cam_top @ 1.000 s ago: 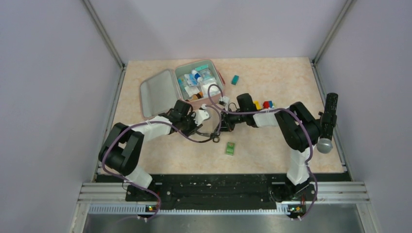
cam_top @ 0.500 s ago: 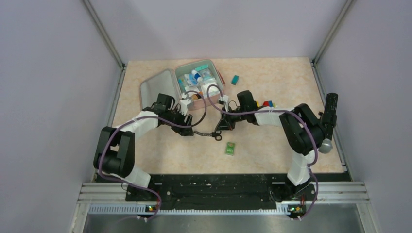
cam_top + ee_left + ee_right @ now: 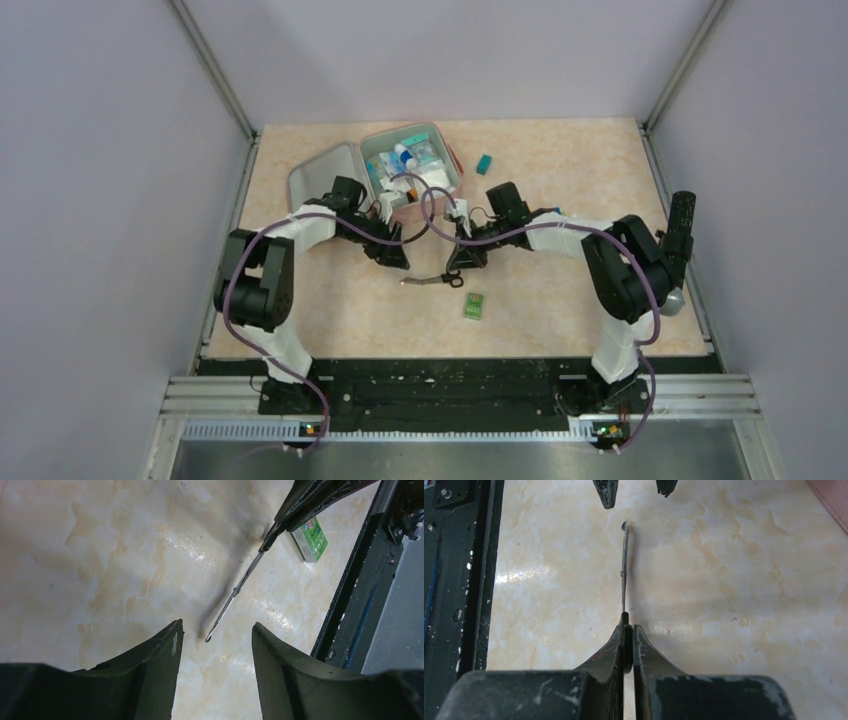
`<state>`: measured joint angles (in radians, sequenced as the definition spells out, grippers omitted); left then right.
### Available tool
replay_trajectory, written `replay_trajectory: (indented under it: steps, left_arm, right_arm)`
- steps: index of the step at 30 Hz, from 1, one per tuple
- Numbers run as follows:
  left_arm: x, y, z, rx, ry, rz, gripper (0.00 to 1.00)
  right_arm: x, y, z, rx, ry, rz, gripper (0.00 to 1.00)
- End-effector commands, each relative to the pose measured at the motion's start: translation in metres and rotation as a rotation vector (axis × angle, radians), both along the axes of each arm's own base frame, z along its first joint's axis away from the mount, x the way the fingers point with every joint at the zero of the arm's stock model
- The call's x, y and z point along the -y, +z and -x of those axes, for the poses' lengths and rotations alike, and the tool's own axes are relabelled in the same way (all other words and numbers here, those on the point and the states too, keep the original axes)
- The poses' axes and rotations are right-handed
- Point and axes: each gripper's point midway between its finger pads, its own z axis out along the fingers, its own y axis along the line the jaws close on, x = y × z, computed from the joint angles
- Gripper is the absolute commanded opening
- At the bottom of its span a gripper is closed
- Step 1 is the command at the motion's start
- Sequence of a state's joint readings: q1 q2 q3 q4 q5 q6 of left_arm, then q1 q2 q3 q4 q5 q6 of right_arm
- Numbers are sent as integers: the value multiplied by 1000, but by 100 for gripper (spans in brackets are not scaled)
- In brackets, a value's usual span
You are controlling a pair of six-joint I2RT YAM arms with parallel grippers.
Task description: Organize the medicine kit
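One small green box [image 3: 474,306] lies on the worktop [image 3: 560,180] just on the near side of the right claw [image 3: 629,627], which is clamped tight on the dark handle end of a pair of scissors [image 3: 625,565]. The closed blades run straight out from that claw toward the left claw [image 3: 216,627]. Its jaws stand well apart with nothing between them, and the blade tip points into the gap, just short of it. Beyond both claws the pink medicine kit [image 3: 325,190] lies opened out flat, just past the left claw and farther from the right. The left arm looks the nearer to the case. The scissors run across its front rather than toward it, so they would likely need swinging round to go in.
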<state>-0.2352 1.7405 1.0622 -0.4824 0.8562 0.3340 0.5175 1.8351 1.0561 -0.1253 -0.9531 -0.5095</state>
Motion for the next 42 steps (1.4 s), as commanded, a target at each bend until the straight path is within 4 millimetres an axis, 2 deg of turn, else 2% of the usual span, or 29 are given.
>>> replay_trajectory:
  steps: [1, 5, 13, 23, 25, 30, 31, 33, 34, 35, 37, 42]
  left_arm:
    - [7, 7, 0, -25, -59, 44, 57]
    - [8, 5, -2, -48, -49, 42, 56]
    - [11, 7, 8, -84, -85, 85, 56]
    - [17, 9, 10, -130, -106, 126, 45]
    - [18, 9, 10, -137, -114, 133, 37]
    - [22, 17, 13, -172, -152, 171, 6]
    - [23, 19, 13, -168, -161, 178, 2]
    - [23, 23, 14, -159, -173, 187, 0]
    - [23, 26, 14, -143, -178, 188, 0]
    - [23, 28, 13, -123, -178, 186, 0]
    - [22, 30, 11, -91, -175, 180, 0]
    - [23, 33, 10, -84, -171, 186, 0]
  right_arm:
    - [-15, 43, -4, 104, 65, -93, 0]
    - [-16, 50, -3, 52, 48, -129, 0]
    - [-11, 67, -15, -11, -2, -182, 0]
    - [-11, 76, -25, -56, -55, -227, 0]
    - [-11, 76, -27, -63, -62, -229, 0]
    - [-11, 70, -32, -77, -104, -217, 0]
    - [-11, 67, -34, -85, -120, -210, 2]
    - [-9, 61, -37, -103, -154, -194, 32]
    - [-8, 58, -37, -111, -168, -186, 44]
    - [-7, 57, -37, -118, -173, -182, 51]
    - [-5, 52, -36, -127, -178, -176, 57]
    - [-3, 48, -30, -146, -157, -179, 57]
